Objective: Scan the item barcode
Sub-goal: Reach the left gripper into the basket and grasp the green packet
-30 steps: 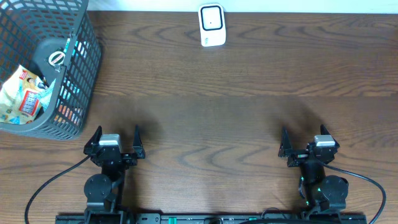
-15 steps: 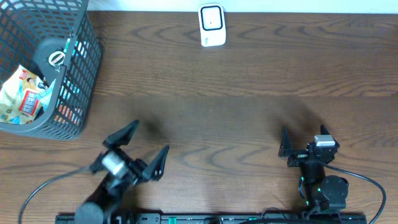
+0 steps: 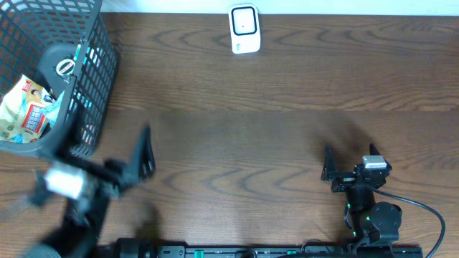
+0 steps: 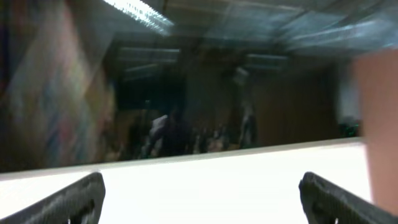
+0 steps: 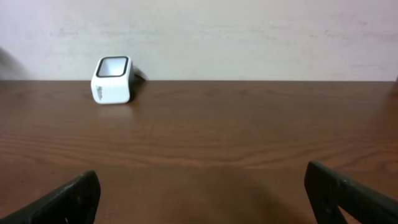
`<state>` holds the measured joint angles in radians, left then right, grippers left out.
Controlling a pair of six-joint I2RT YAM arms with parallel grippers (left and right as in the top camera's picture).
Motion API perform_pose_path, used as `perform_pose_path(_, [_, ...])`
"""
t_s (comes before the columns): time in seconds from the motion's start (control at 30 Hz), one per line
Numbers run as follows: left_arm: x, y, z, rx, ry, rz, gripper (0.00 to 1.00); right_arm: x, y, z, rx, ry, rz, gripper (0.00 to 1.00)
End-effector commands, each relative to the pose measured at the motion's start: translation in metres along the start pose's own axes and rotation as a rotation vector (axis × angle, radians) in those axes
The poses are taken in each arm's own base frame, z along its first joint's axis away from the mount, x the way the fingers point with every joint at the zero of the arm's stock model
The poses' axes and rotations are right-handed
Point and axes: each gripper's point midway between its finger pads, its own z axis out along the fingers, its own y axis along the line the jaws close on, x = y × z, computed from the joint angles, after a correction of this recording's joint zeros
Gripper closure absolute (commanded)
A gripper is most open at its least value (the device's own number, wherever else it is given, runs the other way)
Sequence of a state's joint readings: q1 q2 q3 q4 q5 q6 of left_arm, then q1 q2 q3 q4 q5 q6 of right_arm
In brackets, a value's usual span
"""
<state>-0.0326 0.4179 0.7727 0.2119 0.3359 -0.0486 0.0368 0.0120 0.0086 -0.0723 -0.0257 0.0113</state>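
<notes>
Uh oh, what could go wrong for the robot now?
The open left hand looks blurred right beside the plastic basket, so it might knock it or snag its mesh. The snack packet lies crumpled inside, so the hand could pinch it badly and drop it before reaching the white scanner across the table.

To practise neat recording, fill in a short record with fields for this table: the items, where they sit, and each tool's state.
scanner: white, far edge of the table, centre
basket: grey mesh, far left, holding packets
left tool: open, empty, blurred, near the basket
right tool: open, empty, near right, facing the scanner
scan: not yet done
</notes>
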Motion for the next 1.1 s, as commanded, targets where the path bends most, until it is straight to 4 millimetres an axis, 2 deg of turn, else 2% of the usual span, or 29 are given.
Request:
perform_pose_path(0.0, [-0.023, 0.029, 0.044, -0.109, 0.22, 0.166, 0.02, 0.001, -0.001, 0.0, 0.005, 0.0, 0.01, 0.01])
perform_pose_path(0.17, [0.0, 0.055, 0.086, -0.119, 0.706, 0.201, 0.02, 0.001, -0.001, 0.0, 0.005, 0.0, 0.01, 0.01])
perform_pose_path(0.3, [0.015, 0.064, 0.111, -0.092, 0.869, 0.187, 0.02, 0.001, -0.001, 0.0, 0.005, 0.0, 0.01, 0.01])
perform_pose_path(0.37, [0.035, 0.069, 0.11, -0.09, 0.971, 0.175, 0.02, 0.001, -0.001, 0.0, 0.005, 0.0, 0.01, 0.01])
perform_pose_path(0.43, [0.044, 0.089, 0.116, -0.169, 1.001, 0.218, 0.02, 0.001, -0.001, 0.0, 0.005, 0.0, 0.01, 0.01])
perform_pose_path(0.53, [0.043, 0.15, 0.126, -0.497, 0.955, 0.194, 0.02, 0.001, -0.001, 0.0, 0.005, 0.0, 0.01, 0.01])
perform_pose_path(0.67, [0.041, 0.214, 0.118, -0.69, 0.911, 0.15, 0.03, 0.001, -0.001, 0.0, 0.005, 0.0, 0.01, 0.01])
perform_pose_path(0.77, [0.037, 0.274, 0.098, -0.872, 0.862, 0.098, 0.02, 0.001, -0.001, 0.0, 0.005, 0.0, 0.01, 0.01])
perform_pose_path(0.87, [0.039, 0.312, 0.076, -0.972, 0.871, 0.09, 0.02, 0.001, -0.001, 0.0, 0.005, 0.0, 0.01, 0.01])
perform_pose_path(0.93, [0.047, 0.324, 0.067, -0.981, 0.891, 0.06, 0.02, 0.001, -0.001, 0.0, 0.005, 0.0, 0.01, 0.01])
perform_pose_path(1.0, [0.063, 0.325, 0.061, -0.951, 0.933, -0.006, 0.02, 0.001, -0.001, 0.0, 0.005, 0.0, 0.01, 0.01])
perform_pose_path(1.03, [0.075, 0.326, 0.059, -0.926, 0.96, -0.04, 0.02, 0.001, -0.001, 0.0, 0.005, 0.0, 0.01, 0.01])
perform_pose_path(1.07, [0.097, 0.331, 0.053, -0.901, 1.01, -0.093, 0.02, 0.001, -0.001, 0.0, 0.005, 0.0, 0.01, 0.01])
